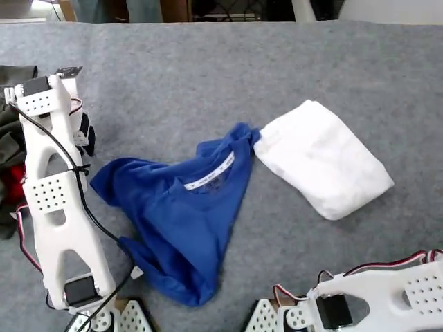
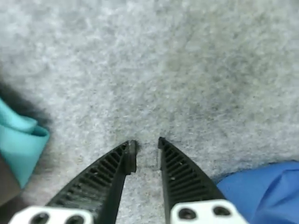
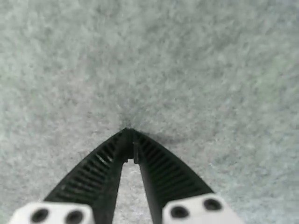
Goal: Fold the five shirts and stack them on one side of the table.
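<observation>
A gray, felt-covered table (image 1: 208, 76) is seen from above. A blue shirt (image 1: 180, 214) lies crumpled and unfolded near the middle, collar facing up. Touching its upper corner, a white shirt (image 1: 322, 159) lies folded into a neat bundle toward the right side. At the left edge sits a heap of dark and red clothes (image 1: 10, 142), beside the left arm (image 1: 52, 200). The left gripper (image 2: 146, 149) hangs low over bare table, its fingers slightly apart and holding nothing, with the blue shirt close by and a teal cloth (image 2: 21, 142) on its other side. The right gripper (image 3: 130, 137) is over bare table too, its fingers together and empty.
</observation>
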